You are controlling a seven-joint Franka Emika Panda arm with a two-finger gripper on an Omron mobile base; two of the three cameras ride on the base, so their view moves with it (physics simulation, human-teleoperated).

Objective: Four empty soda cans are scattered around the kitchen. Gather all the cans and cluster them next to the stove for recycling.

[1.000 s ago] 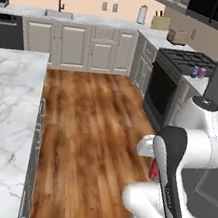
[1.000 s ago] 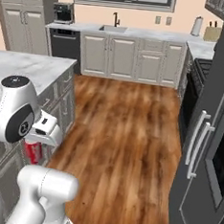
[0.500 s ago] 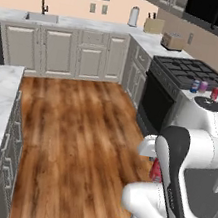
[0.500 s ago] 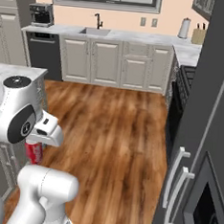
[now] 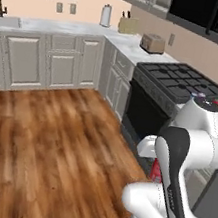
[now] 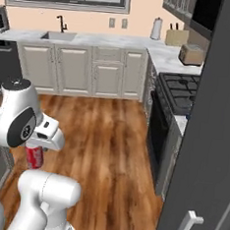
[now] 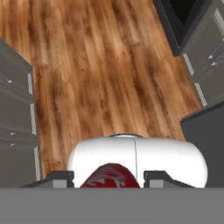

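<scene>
One red can is being pinched in my gripper; I'm carrying it toward the stove at upper right, to set beside it

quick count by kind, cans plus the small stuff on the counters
soda cans: 4 (red can held in the fingers; three cans past the arm beside the stove; more may be hidden)
toaster: 1
knife block: 1
paper towel roll: 1
total: 7
</scene>
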